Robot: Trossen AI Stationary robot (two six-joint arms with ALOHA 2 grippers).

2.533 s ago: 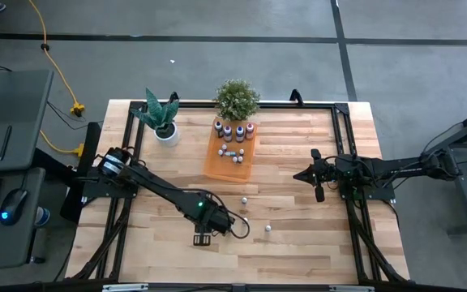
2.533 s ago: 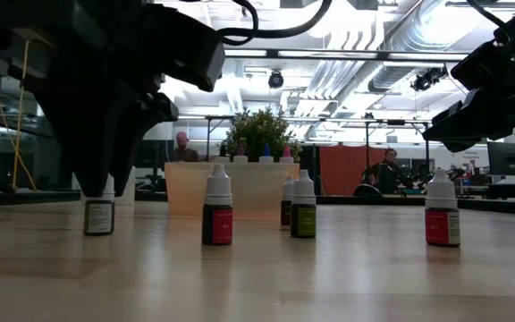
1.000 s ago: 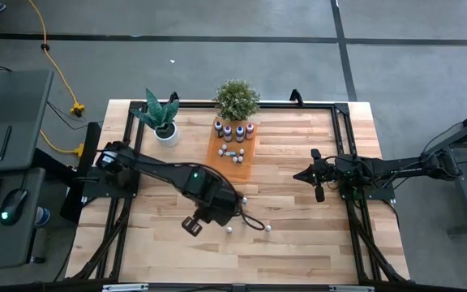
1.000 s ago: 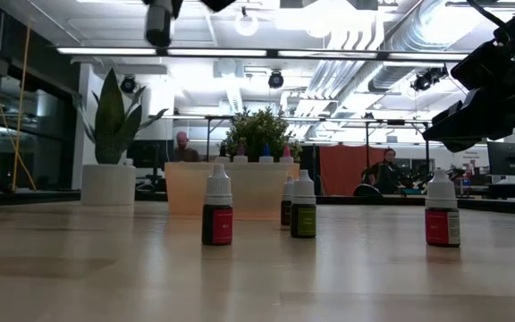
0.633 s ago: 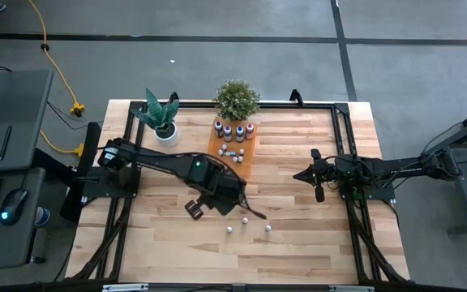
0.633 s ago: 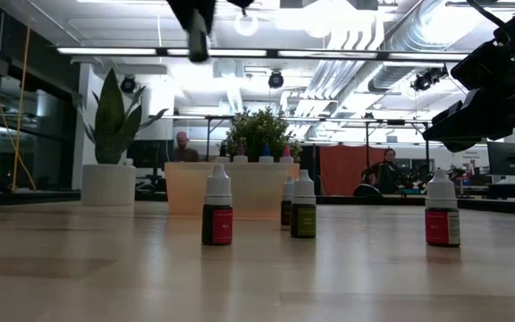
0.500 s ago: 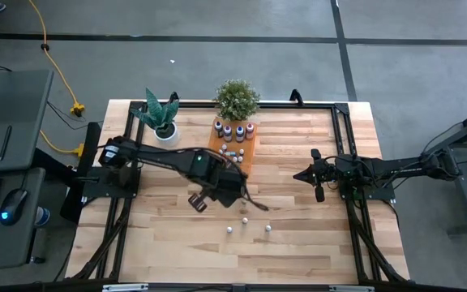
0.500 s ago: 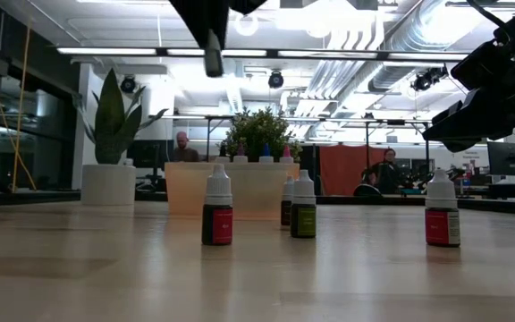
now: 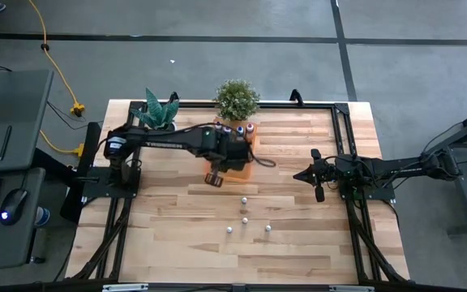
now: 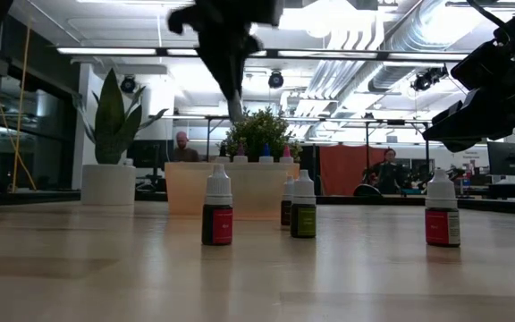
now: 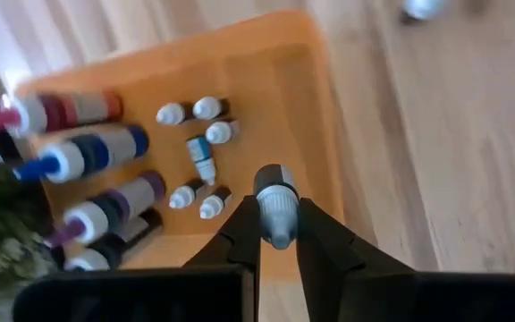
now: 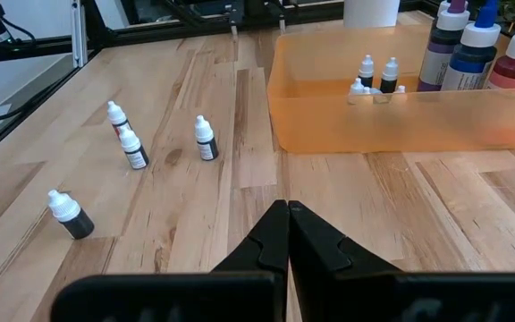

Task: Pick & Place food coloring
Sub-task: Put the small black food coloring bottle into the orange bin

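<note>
Orange tray [image 11: 307, 107]: lies under and just ahead of the left gripper [image 11: 275, 234], on the pale wooden table [image 9: 298, 243]; its near edge sits below the fingertips in the left wrist view.
Held bottle [image 11: 275, 199]: a small food coloring bottle with a white cap, pinched between the left gripper's two dark fingers [image 11: 244, 237]; its long axis runs along the fingers, dark body end pointing away from the wrist, out over the tray.
Left gripper state: fingers drawn together, clamped on the held bottle.
Left gripper place: in the high view it hangs [image 9: 215, 177] at the tray's near edge, with the arm stretched across from the table's left side.
Small bottles in tray [image 11: 199, 134]: six, ahead of the fingertips; the blue-labelled one lies flat, the others show mainly their caps.
Tall bottles [image 11: 88, 152]: a row along the tray's far side, beyond the small ones.
Loose bottles on table [image 9: 244, 217]: four, standing upright and apart from each other, on the side of the left gripper away from the tray; all clear of it.
Open room: bare wood lies all round the four loose bottles and between them and the table's front edge.
Right gripper [image 12: 286, 210]: waits low over the table's right side, fingers pressed together and holding nothing, pointing toward the tray's side wall, well apart from it.
Plants [image 9: 236, 99]: two pots at the table's far edge, behind the tray.
</note>
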